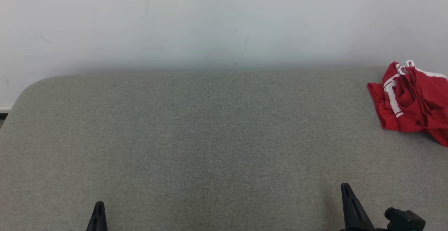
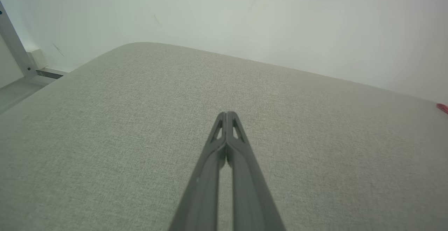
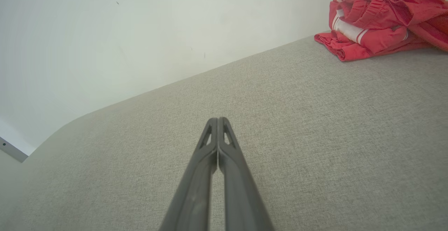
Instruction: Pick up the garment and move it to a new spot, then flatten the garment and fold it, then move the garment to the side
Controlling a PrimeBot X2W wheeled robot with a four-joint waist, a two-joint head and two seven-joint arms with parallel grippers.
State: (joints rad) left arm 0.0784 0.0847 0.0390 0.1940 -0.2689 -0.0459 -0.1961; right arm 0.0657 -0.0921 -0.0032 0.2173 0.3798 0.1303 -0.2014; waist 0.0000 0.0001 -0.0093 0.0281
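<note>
Head view shows you the red garment [image 1: 411,101] with white stripes. It lies crumpled at the far right of the grey fabric surface [image 1: 210,136], close to the white wall [image 1: 210,21], and the right edge of the picture cuts part of it. Your left gripper [image 1: 99,205] stands at the near left and your right gripper [image 1: 345,187] at the near right. Both point to the far side and both are well apart from the garment.

In the left wrist view you see the two dark fingers [image 2: 206,175] pressed together at the tips, with nothing between them, over the grey fabric. A small piece of red shows at the right edge there. In the right wrist view the fingers are also fully closed and empty. The garment lies far and to the right of them, in a heap with folds one over another. Neither gripper touches it.
</note>
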